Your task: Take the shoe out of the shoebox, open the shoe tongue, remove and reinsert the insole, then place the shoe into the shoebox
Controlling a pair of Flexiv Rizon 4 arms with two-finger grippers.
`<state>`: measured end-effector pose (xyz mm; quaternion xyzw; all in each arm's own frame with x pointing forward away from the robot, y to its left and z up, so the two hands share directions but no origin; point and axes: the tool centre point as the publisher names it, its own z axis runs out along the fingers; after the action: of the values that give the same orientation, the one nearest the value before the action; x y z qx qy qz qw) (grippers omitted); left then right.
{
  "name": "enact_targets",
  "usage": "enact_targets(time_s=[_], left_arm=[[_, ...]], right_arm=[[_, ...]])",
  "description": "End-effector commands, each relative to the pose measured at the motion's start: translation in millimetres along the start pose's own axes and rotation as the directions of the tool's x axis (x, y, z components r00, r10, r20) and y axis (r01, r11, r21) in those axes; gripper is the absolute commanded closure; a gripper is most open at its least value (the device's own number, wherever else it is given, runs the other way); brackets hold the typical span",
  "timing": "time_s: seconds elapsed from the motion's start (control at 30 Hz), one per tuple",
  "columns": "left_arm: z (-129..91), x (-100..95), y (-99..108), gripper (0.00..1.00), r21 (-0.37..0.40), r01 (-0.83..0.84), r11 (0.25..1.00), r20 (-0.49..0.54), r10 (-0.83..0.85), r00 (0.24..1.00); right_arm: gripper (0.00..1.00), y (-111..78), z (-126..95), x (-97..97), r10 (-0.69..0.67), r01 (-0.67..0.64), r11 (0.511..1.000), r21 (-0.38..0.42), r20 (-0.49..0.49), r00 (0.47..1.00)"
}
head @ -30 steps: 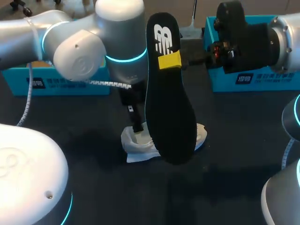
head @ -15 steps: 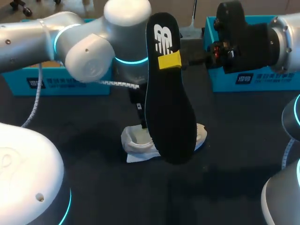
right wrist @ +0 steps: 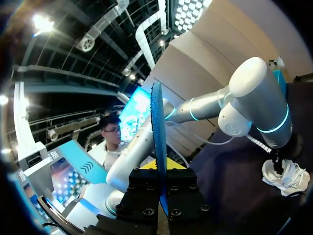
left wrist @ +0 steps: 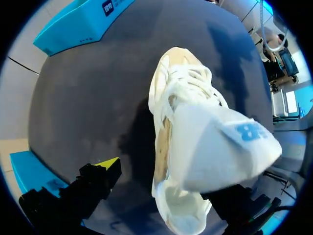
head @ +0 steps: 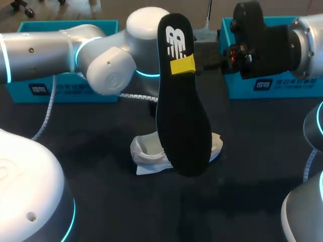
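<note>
Black insole out, held upright above the white sneaker
Right gripper stays clamped on the insole; the left arm has swung inward, left gripper spread over the sneaker on the table, so reinsertion looks next

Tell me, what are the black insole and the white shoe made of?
The insole looks like thin foam with a matte black cloth face; its edge in the right wrist view shows blue. The shoe seems to be white fabric mesh with smoother panels, maybe synthetic leather, and cloth laces; it looks dull and soft, not shiny.
</note>
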<state>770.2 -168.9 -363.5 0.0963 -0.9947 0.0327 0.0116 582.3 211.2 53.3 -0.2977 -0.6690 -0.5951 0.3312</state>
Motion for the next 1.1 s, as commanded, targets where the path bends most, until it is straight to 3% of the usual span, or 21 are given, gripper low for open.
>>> enact_targets(time_s=[0.03,0.23,0.6,0.73,1.1], left_arm=[[11,1.2,-12,0.29,-0.005,-0.005,1.0,-0.016,0.005,1.0],[19,8.5,-15,0.25,0.003,-0.019,1.0,-0.044,0.02,0.999],[29,18.4,-8,0.3,0.022,0.015,1.0,-0.068,-0.013,0.998],[23,16.7,-5,0.34,0.051,0.021,0.998,-0.067,-0.017,0.998],[11,8.4,3,0.28,0.081,-0.005,0.997,-0.076,0.011,0.997]], right_arm=[[1.0,1.9,4,-1.1,0.001,-0.001,1.0,0.001,0.0,1.0],[1.0,1.9,4,-1.1,0.001,-0.001,1.0,0.001,0.0,1.0],[1.0,1.9,4,-1.1,0.001,-0.001,1.0,0.001,0.0,1.0],[1.0,1.9,4,-1.1,0.001,-0.001,1.0,0.001,0.0,1.0],[1.0,1.9,4,-1.1,0.001,-0.001,1.0,0.001,0.0,1.0]])
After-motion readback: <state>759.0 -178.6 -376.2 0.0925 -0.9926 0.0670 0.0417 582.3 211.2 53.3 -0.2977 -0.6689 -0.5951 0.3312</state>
